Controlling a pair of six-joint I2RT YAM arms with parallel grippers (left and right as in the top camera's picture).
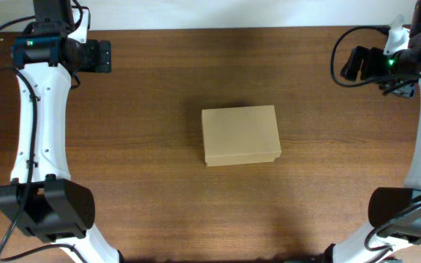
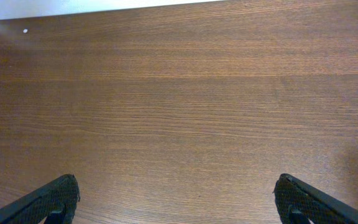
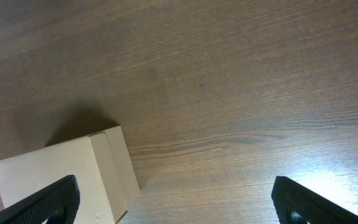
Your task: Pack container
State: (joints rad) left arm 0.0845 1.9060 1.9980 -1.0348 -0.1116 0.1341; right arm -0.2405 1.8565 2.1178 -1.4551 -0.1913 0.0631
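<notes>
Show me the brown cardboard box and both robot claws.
Small brown rectangular cardboard box (image 1: 240, 135), overhead view, middle of its closed lid.
Left claw (image 1: 103, 56), overhead view, between its fingertips.
Right claw (image 1: 351, 63), overhead view, between its fingertips.

The shut box (image 1: 240, 135) sits mid-tabletop (image 1: 152, 88) and is the only thing lying on the wood. Open wood runs all round it: wide lanes to left and right, a band along the far edge, and another along the near edge. The white arms (image 1: 39, 124) stand along both sides. The left end effector (image 1: 99, 56) and right end effector (image 1: 353, 64) hang at the far corners (fingers spread wide, nothing between them), well apart from the box.
</notes>
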